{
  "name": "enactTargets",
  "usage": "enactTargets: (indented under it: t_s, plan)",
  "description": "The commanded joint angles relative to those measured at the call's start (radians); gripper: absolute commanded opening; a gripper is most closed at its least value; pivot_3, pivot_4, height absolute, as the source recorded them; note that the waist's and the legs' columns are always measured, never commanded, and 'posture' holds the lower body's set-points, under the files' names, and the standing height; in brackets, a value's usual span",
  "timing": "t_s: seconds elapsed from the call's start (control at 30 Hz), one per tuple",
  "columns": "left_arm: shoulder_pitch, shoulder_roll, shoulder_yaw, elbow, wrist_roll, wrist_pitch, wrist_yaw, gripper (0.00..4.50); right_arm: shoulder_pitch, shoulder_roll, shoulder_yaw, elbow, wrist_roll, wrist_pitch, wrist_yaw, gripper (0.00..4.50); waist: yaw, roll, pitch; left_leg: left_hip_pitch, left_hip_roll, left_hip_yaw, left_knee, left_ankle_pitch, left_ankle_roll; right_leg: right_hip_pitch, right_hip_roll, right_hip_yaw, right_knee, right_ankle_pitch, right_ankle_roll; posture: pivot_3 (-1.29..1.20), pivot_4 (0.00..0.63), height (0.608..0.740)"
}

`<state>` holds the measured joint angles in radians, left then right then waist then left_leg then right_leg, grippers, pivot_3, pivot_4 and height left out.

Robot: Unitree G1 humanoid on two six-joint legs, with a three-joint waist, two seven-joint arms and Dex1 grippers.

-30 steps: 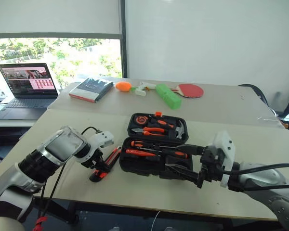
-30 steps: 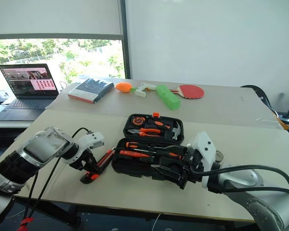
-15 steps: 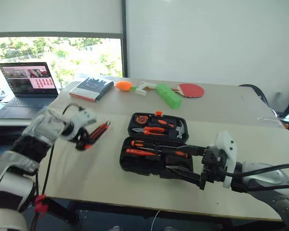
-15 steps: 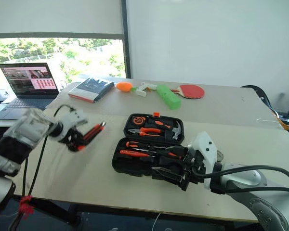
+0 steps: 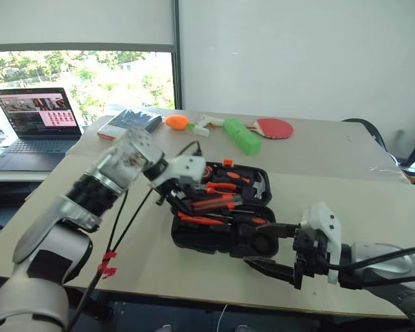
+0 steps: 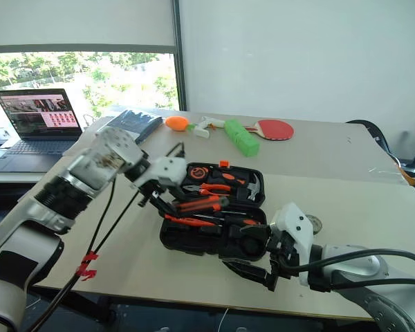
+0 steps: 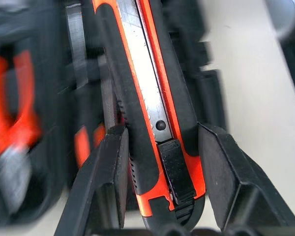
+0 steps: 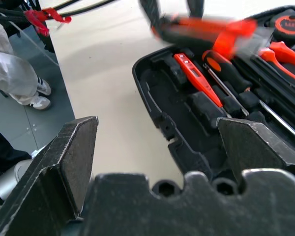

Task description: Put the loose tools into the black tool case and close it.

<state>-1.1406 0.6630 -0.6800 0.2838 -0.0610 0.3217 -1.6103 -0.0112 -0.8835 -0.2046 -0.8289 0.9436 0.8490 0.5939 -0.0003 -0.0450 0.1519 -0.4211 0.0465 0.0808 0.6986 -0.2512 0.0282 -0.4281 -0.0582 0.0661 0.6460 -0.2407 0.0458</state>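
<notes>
The tabletop (image 5: 373, 197) carried the black tool case (image 5: 218, 232), which lay open near its front edge with orange-handled tools in its slots. Above the case's open tray, the left gripper (image 5: 188, 195) had its fingers clenched on the black-orange utility knife (image 7: 152, 113). Just to the right of the case, the right gripper (image 5: 271, 250) hung with its fingers spread wide and empty.

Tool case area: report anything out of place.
Nothing damaged or spilled. The small round tape measure lies in its slot in the open black tool case. The left gripper holds the utility knife over it.
</notes>
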Motion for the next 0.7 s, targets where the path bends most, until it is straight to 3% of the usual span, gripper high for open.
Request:
enactTargets:
  t_s: [0.03,0.43,0.63,0.7]
  plan:
    - [0.022,-0.011,-0.032,-0.068,0.041,-0.034,-0.003,1.65,0.02,0.001,-0.052,-0.046,0.011,-0.021,-0.023,4.5,0.0,0.0,0.0,0.001,0.0,0.0,0.0,0.0,0.0,0.0,0.0,0.0,0.0,0.0,0.0,0.0,0.15,0.736]
    - [0.031,-0.119,-0.041,-0.02,0.176,0.024,0.016,1.65,0.034,0.008,-0.064,-0.061,0.032,-0.022,-0.066,4.5,0.008,0.0,0.0,0.0,0.0,-0.002,0.002,0.0,0.0,0.001,0.0,0.0,0.0,0.0,0.0,0.0,0.15,0.736]
    - [0.033,-0.112,-0.049,-0.033,0.159,0.045,-0.004,1.65,0.031,0.006,-0.062,-0.061,0.037,-0.023,-0.073,4.5,0.008,0.0,0.0,0.0,0.0,-0.002,0.002,0.0,0.0,0.001,0.0,0.0,0.0,0.0,0.0,0.0,0.15,0.736]
    - [0.031,-0.091,-0.055,-0.05,0.14,0.042,-0.004,2.64,0.026,0.006,-0.059,-0.058,0.036,-0.024,-0.074,4.5,0.007,0.0,0.0,0.0,0.0,-0.003,0.002,0.0,0.0,0.001,0.0,0.0,0.0,0.0,0.0,0.0,0.15,0.736]
